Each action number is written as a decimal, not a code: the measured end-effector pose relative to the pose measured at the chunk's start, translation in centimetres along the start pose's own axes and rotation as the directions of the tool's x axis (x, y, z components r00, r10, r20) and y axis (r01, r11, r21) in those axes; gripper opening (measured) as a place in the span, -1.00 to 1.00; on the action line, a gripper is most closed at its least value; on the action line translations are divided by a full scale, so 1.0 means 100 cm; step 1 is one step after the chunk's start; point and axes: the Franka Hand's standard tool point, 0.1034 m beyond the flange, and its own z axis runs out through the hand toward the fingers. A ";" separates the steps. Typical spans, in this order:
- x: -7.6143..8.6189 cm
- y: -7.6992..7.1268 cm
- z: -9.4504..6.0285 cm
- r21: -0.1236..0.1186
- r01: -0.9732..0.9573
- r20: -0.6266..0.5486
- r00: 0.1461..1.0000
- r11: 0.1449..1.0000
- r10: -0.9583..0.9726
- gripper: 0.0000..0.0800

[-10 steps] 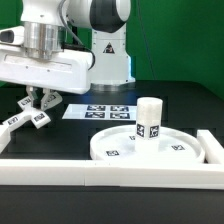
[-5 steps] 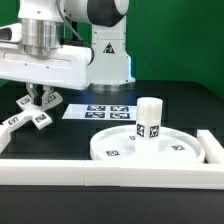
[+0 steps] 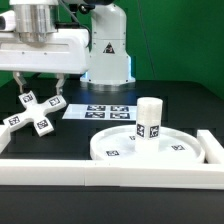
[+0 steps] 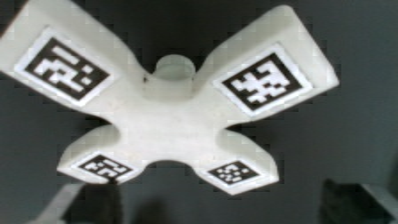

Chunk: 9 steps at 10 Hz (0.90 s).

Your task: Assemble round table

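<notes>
The small cross-shaped foot [image 3: 33, 113] lies tilted on the black table at the exterior view's left. My gripper [image 3: 43, 88] hangs just above it, open and empty, with a finger on either side. In the wrist view the foot [image 4: 169, 100] fills the picture, and my gripper [image 4: 214, 205] shows only its dark fingertips [image 4: 80, 205] at the edge, clear of the foot. The large rimmed round disc [image 3: 185, 158] lies at the front right. The short thick cylinder leg [image 3: 148, 118] stands upright on it.
The marker board [image 3: 100, 111] lies flat behind the disc. A long white border bar [image 3: 100, 172] runs along the front and another [image 3: 212, 146] stands at the right. The robot base [image 3: 107, 50] is at the back.
My gripper has risen from table level at the foot to just above it. The foot stays on the table, now showing in full. Disc and leg have not moved.
</notes>
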 end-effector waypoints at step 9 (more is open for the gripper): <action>0.019 0.013 0.013 0.079 -0.103 0.236 0.968 0.992 0.081 0.62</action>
